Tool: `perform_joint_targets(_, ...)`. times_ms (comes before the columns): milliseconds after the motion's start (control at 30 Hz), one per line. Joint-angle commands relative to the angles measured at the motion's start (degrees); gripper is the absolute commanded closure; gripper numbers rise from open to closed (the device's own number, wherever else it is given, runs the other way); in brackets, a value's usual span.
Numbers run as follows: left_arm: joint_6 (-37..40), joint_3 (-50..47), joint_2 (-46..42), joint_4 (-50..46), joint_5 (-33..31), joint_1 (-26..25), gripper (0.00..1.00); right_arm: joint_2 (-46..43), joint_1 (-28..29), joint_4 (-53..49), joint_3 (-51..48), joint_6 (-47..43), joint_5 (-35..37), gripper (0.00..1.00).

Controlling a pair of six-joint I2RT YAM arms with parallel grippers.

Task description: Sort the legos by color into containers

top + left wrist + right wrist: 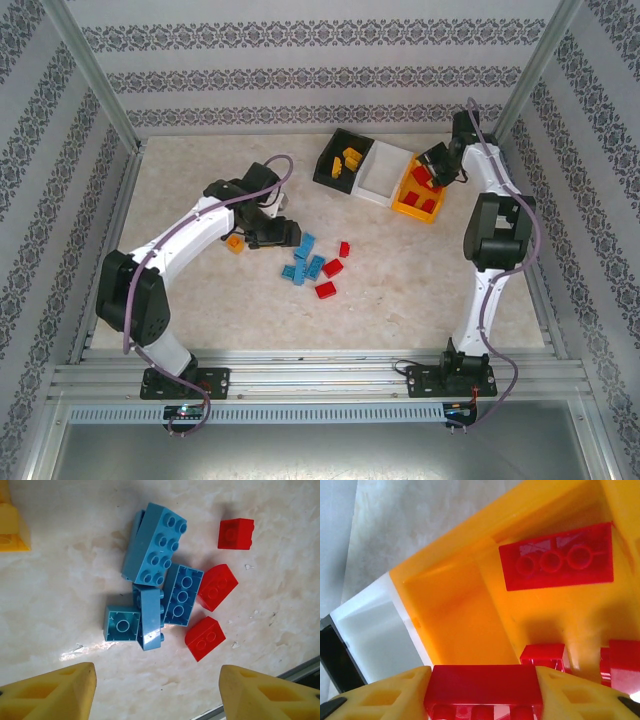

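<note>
Legos (308, 262) lie clustered near the middle of the table (420, 290), blue bricks (156, 544) with red legos (216, 586) at their three o'clock. Your left gripper (156, 680) hangs over them, jaws apart and empty. Your right gripper (483, 680) pinches a red brick (485, 687) above the orange bin (455, 620), at two o'clock on the table, with other red bricks (555, 555) inside.

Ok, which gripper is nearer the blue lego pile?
Left. The left gripper hangs open right by the blue lego pile; the right gripper is far off over the orange bin, holding a red brick.
</note>
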Motion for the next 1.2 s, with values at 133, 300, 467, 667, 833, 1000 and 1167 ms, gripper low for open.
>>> perform_joint_targets(133,2.02,0.1,-0.43,-2.69,-0.86,-0.66,0.33,2.05,-0.05,-3.97,5.3,-0.62,2.17,0.4)
perform_joint_targets(300,2.49,2.71,1.8,-2.49,-0.24,-0.8,0.33,0.19,-0.27,-4.67,5.34,-2.14,1.73,0.36)
perform_joint_targets(467,2.72,5.74,4.71,-2.26,0.48,-1.22,0.33,-4.67,0.0,-4.88,2.2,-4.71,0.31,0.35)
perform_joint_targets(667,1.48,7.66,8.2,-0.58,1.79,-2.19,0.33,-12.73,3.56,-6.88,-6.24,-12.74,-3.75,0.35)
perform_joint_targets(833,-1.24,7.58,10.19,1.65,2.63,-2.19,0.33,-17.08,10.82,-12.13,-14.8,-19.88,-4.84,0.35)
perform_joint_targets(1000,-1.9,8.33,10.97,1.91,1.44,-1.96,0.33,-19.59,20.05,-13.89,-21.65,-21.53,-2.11,0.34)
perform_joint_targets(1167,-2.97,7.11,10.4,3.07,1.55,-1.58,0.33,-18.47,26.9,-12.57,-25.39,-19.07,0.22,0.35)
